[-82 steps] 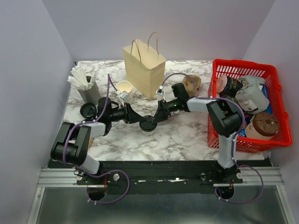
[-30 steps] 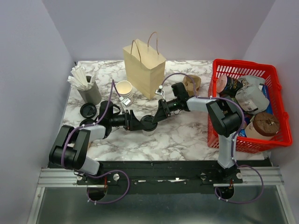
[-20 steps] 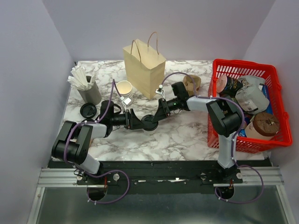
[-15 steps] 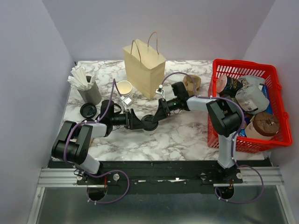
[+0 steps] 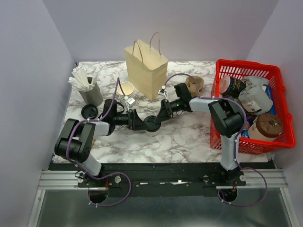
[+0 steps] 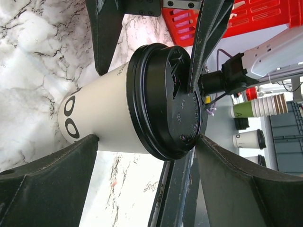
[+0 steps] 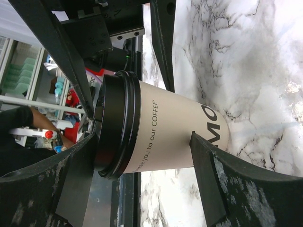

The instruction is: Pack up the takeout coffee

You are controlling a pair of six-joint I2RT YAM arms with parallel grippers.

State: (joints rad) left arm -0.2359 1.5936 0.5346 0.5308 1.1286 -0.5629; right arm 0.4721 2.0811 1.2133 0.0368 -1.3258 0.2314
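The takeout coffee (image 6: 113, 113) stands upright on the marble table (image 5: 189, 137), directly ahead of the left gripper (image 5: 140, 124) and the right gripper (image 5: 159, 117), which face it from opposite sides. Both pairs of jaws are spread wide, unclamped, with fingertips just beside the cup.

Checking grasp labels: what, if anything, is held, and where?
Nothing is clamped. The takeout coffee stands on the table, its sides flanked by the open left gripper and right gripper.
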